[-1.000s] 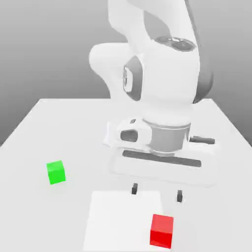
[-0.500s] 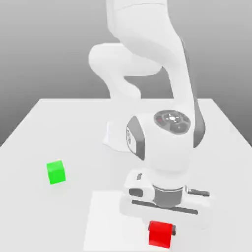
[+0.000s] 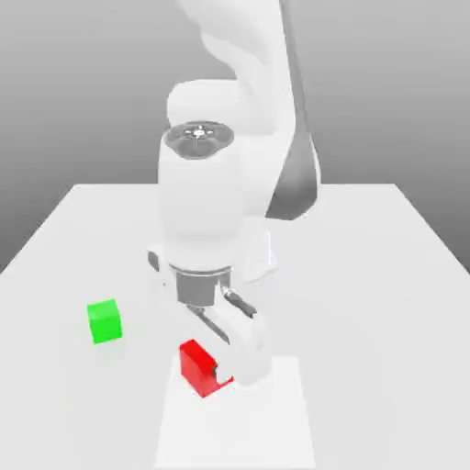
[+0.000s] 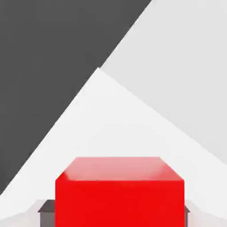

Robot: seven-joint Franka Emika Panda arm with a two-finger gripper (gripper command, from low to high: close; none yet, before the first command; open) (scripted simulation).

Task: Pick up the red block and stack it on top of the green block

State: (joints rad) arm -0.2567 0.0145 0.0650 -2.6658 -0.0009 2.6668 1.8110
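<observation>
Swung across toward the exterior view's left, the pincer (image 4: 119, 213) has carried the red block (image 3: 198, 369) along, closed on its two sides. The green block (image 3: 105, 321) sits on the bench (image 3: 55, 395), well apart from it.

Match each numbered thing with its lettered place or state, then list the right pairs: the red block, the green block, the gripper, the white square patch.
Things:
1. The red block
2. The green block
3. The gripper
4. The white square patch

Places and states:
A. flat on the table, paler than the surface around it
B. closed on a cube
C. held between two fingers
D. on the table toward the exterior view's left, with nothing on top

Right pairs: 1-C; 2-D; 3-B; 4-A
</observation>
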